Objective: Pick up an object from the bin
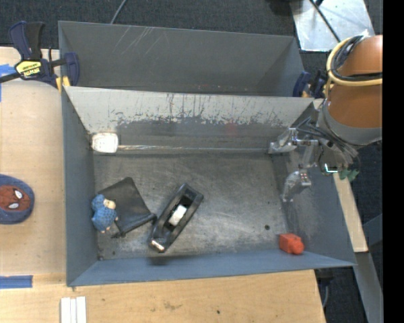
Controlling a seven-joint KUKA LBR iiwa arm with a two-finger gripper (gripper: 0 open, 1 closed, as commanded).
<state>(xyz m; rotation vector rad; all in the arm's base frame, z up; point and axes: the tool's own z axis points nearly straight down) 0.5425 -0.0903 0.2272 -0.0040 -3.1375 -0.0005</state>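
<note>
Red lump (291, 243) is lying on the bin (182, 62) floor in the near right corner, close to where the right and front walls meet. It is sitting alone, well apart from the other things.

Gripper (284, 169) is hanging farther back than the lump, along the right wall, over bare floor. It is not touching the lump. Fingers (295, 180) are standing spread apart, one reaching left near the foot of the back wall, the other pointing down toward the floor. Grey floor is showing between them, so they are holding nothing. The arm's orange cover (365, 59) is sitting over the right rim.

Left half of the floor:
- Black tape dispenser (175, 217) with a white roll is lying on a diagonal near the front wall, left of centre.
- Black pouch (129, 204) is lying flat just left of the dispenser; I cannot tell whether the two are touching.
- Small blue figure (104, 212) is lying against the pouch's left edge.
- White lump (104, 142) is resting in the far left corner, at the foot of the back wall, well apart from the rest.

Outside the bin, off its left wall, a blue round thing with a red mask face (8, 199) is lying.
</note>
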